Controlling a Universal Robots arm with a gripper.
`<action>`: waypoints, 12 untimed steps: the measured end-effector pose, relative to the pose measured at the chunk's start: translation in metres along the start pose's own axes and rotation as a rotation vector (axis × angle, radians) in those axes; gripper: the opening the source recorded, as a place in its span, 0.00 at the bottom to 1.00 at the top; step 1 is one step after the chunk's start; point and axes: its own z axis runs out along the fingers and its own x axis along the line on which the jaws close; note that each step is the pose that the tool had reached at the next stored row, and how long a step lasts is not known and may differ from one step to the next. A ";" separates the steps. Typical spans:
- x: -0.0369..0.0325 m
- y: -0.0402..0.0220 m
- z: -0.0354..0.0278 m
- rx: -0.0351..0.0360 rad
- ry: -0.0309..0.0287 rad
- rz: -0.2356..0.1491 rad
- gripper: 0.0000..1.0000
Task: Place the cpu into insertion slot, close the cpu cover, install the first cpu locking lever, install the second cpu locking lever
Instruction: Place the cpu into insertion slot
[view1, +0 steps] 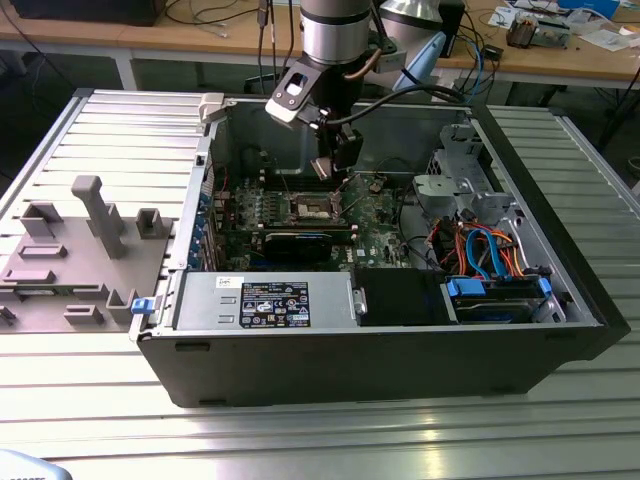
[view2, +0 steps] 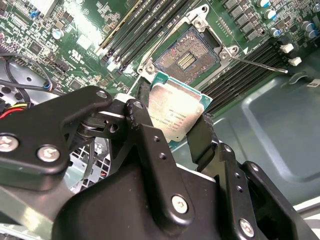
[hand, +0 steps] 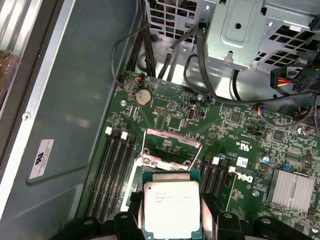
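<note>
In the exterior view, an open dark-grey computer case (view1: 350, 370) lies in the middle of a ribbed metal table (view1: 100, 400). The arm reaches down into it, and its black two-fingered gripper (view1: 333, 175) hangs above the square, silver-rimmed insertion slot (view1: 312, 207) on the green circuit board (view1: 375, 225), towards the case's far wall. A grey plastic fixture tray (view1: 70, 250) sits at the table's edge on the exterior view's left. The silver power supply box (view1: 265, 300) along the case's near wall carries a white printed sticker, too small to read.

In the second wrist view, the fingers (view2: 145, 125) are clamped on two opposite edges of the cpu (view2: 172, 112), a flat square chip with a silver-grey metal top and a green border. The chip is held in the air near one corner of the slot and is not seated. The slot's pin field is bare, and a thin steel locking lever (view2: 260, 65) juts out beside it, unhooked. The grey print on the chip's top is too fine to read.

In the first wrist view, the cpu cover (hand: 170, 147), a thin silvery frame with a cut-out centre, appears swung up just beyond the chip. A white label (hand: 42, 160) is stuck to the case's side wall.

The risks, as I judge them, are these. The chip looks tilted, so lowering it skewed or rotated could bend pins. The edge-only grip could slip, and the raised cover or the lever could catch a finger.
</note>
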 end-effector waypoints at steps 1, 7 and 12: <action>0.0000 0.0000 0.0000 0.0000 -0.0004 0.005 0.55; 0.0000 0.0000 0.0000 -0.0004 -0.0019 0.021 0.55; 0.0000 0.0000 0.0001 -0.0007 -0.0035 0.038 0.55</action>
